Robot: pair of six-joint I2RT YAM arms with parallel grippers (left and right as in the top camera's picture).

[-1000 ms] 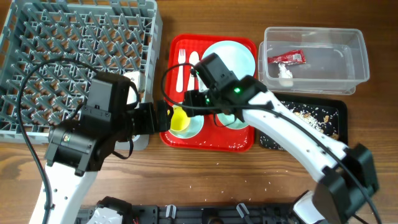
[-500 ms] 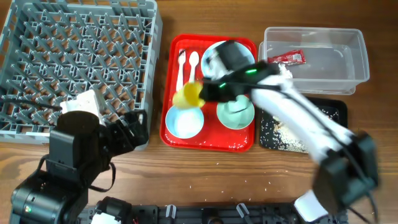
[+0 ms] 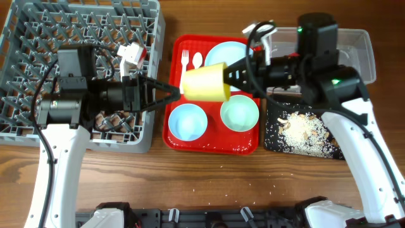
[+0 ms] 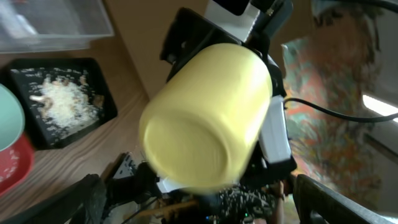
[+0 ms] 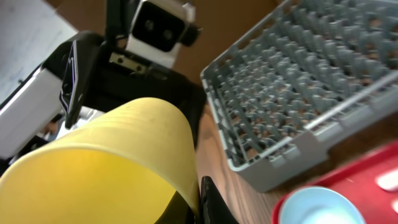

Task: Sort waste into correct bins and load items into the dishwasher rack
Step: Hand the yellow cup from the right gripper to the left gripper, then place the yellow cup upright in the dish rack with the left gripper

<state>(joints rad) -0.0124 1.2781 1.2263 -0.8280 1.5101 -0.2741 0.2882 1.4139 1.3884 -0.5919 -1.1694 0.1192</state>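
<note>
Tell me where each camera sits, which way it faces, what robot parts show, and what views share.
Overhead: above table, looking down; left arm, right arm, dishwasher rack, yellow cup.
Left wrist: faces the cup's base and right arm; own fingers at bottom corners.
Right wrist: faces left arm and rack, past the cup.
Shared: the cup.

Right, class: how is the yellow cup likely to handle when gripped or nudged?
The yellow cup looks smooth and hollow, so probably light and slightly slippery. Held sideways by the right gripper, its round wall suggests it would roll if laid down.
</note>
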